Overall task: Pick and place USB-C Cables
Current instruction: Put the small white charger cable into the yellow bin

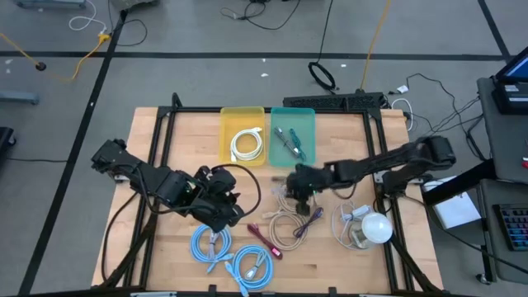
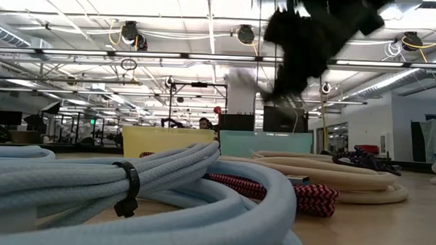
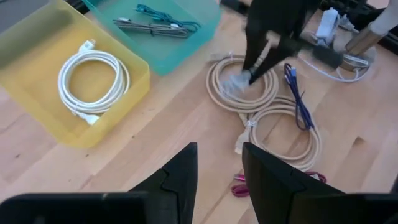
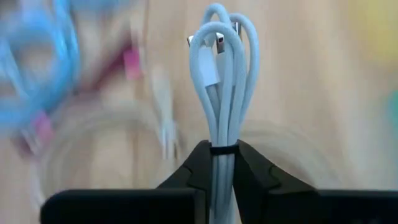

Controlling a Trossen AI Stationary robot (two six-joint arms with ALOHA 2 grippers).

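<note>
The wooden surface (image 1: 165,247) takes up the middle of the high view, both dark arms reaching in over it. At its far edge sit two bins side by side: a yellow bin (image 1: 227,120) holding a white coiled cable (image 1: 247,144), and a teal bin (image 1: 307,120) with a short teal cable (image 1: 290,142) lying inside.

The left arm hangs over the near-left part of the surface, and its left gripper (image 3: 219,163) shows its fingers (image 3: 180,171) released, apart with nothing between them, pointing toward the beige coils.

The right arm stretches in from the right, and the right gripper (image 4: 219,163) hovers just above the middle of the surface, near the front of the teal bin. Its fingers (image 4: 198,163) are clenched on a small pale blue cable bundle (image 4: 221,74), folded into loops with a dark tie at the grip, connectors visible at the loop end. That bundle is up off the surface, over the beige coils.

Two light blue coils (image 1: 210,243) lie near the front edge, left of centre. Beige coils (image 1: 285,227) rest mid-surface, with a purple cable (image 1: 312,219) across them and a maroon cable (image 1: 262,239) just beside. On the right lies a clear-white cord with a round white bulb (image 1: 375,227).
</note>
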